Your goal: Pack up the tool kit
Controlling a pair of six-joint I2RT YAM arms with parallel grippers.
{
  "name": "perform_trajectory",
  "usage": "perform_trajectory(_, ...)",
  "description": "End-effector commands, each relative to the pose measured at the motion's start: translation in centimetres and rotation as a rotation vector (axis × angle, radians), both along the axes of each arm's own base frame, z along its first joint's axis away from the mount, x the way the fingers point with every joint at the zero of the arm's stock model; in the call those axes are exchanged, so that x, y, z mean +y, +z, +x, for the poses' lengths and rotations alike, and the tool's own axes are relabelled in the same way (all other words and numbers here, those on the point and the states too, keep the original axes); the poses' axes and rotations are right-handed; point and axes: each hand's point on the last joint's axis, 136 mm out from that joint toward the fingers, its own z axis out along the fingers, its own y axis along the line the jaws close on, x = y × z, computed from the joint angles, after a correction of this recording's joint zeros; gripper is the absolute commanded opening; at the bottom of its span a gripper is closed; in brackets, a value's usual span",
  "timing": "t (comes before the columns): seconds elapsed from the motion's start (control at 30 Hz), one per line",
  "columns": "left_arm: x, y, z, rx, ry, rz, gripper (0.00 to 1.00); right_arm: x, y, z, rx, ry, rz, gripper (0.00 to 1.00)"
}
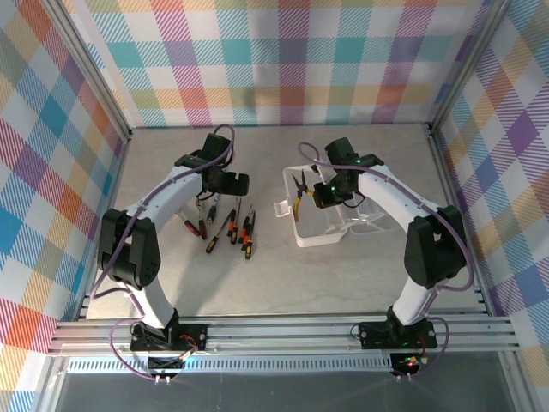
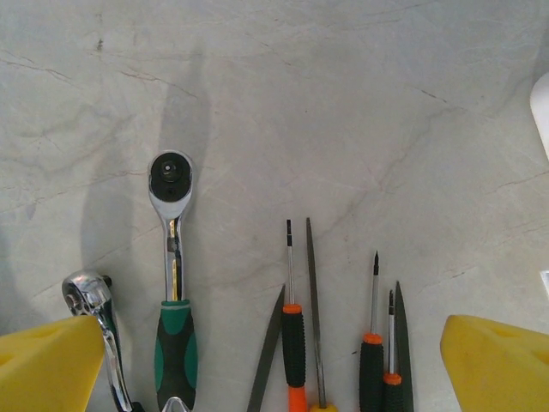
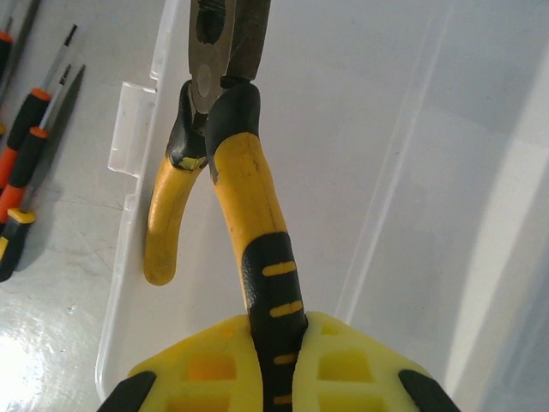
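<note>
Right wrist: right pincer (image 3: 274, 348) grips pliers (image 3: 249, 197) over box (image 3: 120, 283); left pincer (image 2: 274, 365) spread.

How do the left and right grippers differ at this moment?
The left gripper is open and empty; the right gripper is shut on one handle of the yellow-handled pliers. The left hangs over screwdrivers on the table; the right is over the plastic box. Both have yellow fingers.
</note>
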Motion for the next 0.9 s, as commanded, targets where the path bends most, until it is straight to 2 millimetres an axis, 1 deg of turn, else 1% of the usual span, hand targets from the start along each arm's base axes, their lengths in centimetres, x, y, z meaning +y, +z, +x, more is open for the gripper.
perform_trajectory(0.0, -0.2, 0.2, 0.4, -0.005, 0.001, -0.021, 1.0, 1.7, 1.0, 0.9, -0.036, 0.009, 0.027, 0.0)
perform_trajectory(0.2, -0.3, 0.1, 0.5, -0.005, -0.004, -0.033, 1.0, 3.0, -0.2, 1.0, -0.009, 0.007, 0.012, 0.0)
perform_trajectory(0.33, -0.2, -0.1, 0.4, -0.001, -0.006, -0.034, 1.0, 3.4, -0.6, 1.0, 0.008, -0.005, 0.007, 0.0)
perform_trajectory(0.63, -0.5, 0.1, 0.4, -0.003, -0.013, -0.054, 1.0, 2.8, -2.2, 0.9, 0.046, -0.079, -0.066, 0.0)
perform_trajectory(0.73, -0.5, 0.2, 0.3, -0.005, -0.014, -0.057, 1.0, 2.4, -2.4, 1.1, 0.036, -0.118, -0.079, 0.0)
perform_trajectory(0.87, -0.6, 0.4, 0.3, -0.009, -0.015, -0.06, 1.0, 2.4, -2.5, 1.2, 0.027, -0.15, -0.06, 0.0)
